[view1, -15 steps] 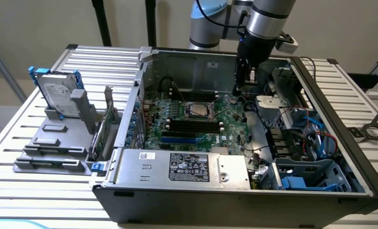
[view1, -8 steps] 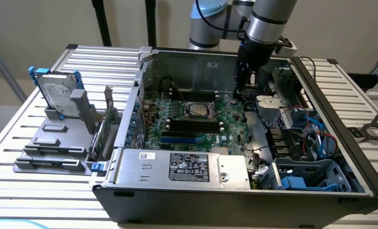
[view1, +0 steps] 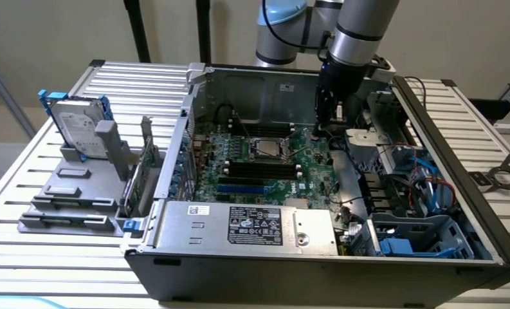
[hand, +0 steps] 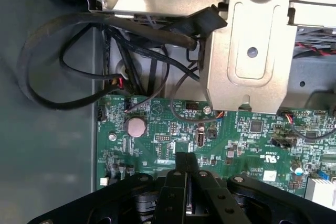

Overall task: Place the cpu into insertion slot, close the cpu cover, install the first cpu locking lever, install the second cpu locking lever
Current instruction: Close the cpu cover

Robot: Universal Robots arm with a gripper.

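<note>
Gripper (view1: 327, 123) hung inside the PC case (view1: 323, 270), at 2 o'clock from the insertion slot (view1: 269, 149), well apart, exterior view. Fingers (hand: 177, 182) pressed together over the green motherboard (hand: 157, 129).

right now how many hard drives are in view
1: the hard drive stands upright in the grey rack at the exterior view's left; more may be hidden inside the case.

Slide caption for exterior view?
End effector hangs inside the open computer case, at the exterior view's right of the insertion slot.
</note>
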